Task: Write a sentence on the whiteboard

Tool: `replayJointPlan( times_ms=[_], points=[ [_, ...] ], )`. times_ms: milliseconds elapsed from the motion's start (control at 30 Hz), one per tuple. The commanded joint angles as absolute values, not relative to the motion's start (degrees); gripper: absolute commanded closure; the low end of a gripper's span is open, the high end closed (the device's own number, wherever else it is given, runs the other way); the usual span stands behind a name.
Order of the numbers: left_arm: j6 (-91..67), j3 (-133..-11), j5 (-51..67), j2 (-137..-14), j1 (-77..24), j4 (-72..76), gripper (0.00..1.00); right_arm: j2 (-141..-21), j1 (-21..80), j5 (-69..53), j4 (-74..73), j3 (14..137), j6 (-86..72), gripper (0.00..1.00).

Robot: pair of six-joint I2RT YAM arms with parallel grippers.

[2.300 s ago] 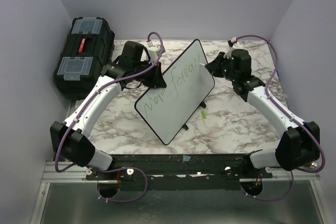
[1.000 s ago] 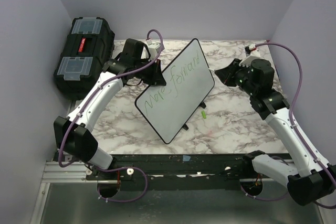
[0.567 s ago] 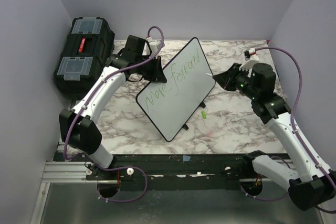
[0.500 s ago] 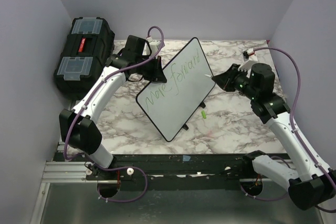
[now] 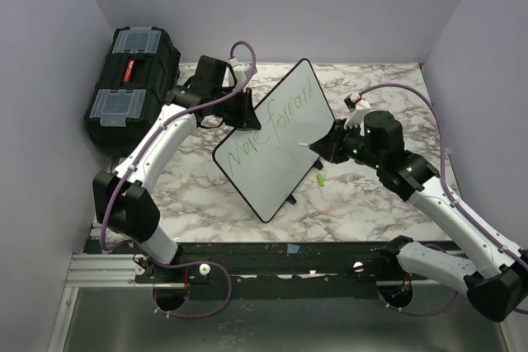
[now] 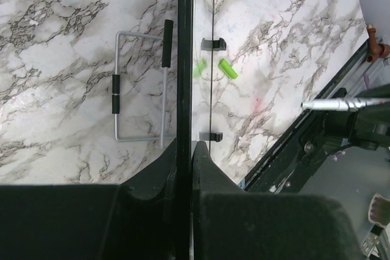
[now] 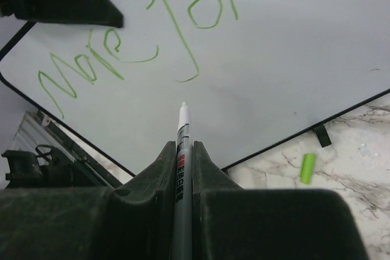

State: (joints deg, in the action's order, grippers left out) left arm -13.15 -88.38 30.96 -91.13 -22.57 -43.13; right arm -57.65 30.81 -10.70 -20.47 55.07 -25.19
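The whiteboard (image 5: 276, 162) stands tilted on the marble table, held up at its upper left rim by my left gripper (image 5: 247, 113), which is shut on it. It shows edge-on in the left wrist view (image 6: 184, 59), between the closed jaws of the left gripper (image 6: 184, 145). The sentence (image 5: 272, 131), green handwriting reading "Move forward", shows as one line; it also shows in the right wrist view (image 7: 177, 35). My right gripper (image 5: 326, 146) (image 7: 181, 145) is shut on a grey marker (image 7: 181, 132), whose tip is well clear of the board's bare white face (image 7: 292, 59) under the words.
A black toolbox (image 5: 132, 80) with clear lid compartments stands at the far left. A green marker cap (image 5: 319, 179) (image 7: 308, 167) (image 6: 228, 68) lies on the table by the board's lower right rim. A wire stand (image 6: 140, 89) lies behind the board.
My right arm has swung left and down from the board's right rim, bringing the marker tip over the white area below the words. The left arm and board have hardly moved.
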Motion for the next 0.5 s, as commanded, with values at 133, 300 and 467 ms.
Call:
replayJointPlan(
  times_ms=[133, 300, 467],
  points=[
    [-4.0, -83.8, 19.8, -93.1, -22.3, -42.5, 1.0, -54.3, 46.3, 6.4, -19.6, 53.0, -22.1, 0.99],
    [-4.3, -83.5, 19.9, -93.1, -22.2, -42.4, 1.0, -53.8, 58.5, 19.3, -18.2, 50.7, -21.1, 0.99],
    [-4.4, -83.2, 20.0, -93.0, -22.3, -42.4, 1.0, -54.3, 65.8, 26.9, -16.2, 47.6, -22.1, 0.99]
  ],
)
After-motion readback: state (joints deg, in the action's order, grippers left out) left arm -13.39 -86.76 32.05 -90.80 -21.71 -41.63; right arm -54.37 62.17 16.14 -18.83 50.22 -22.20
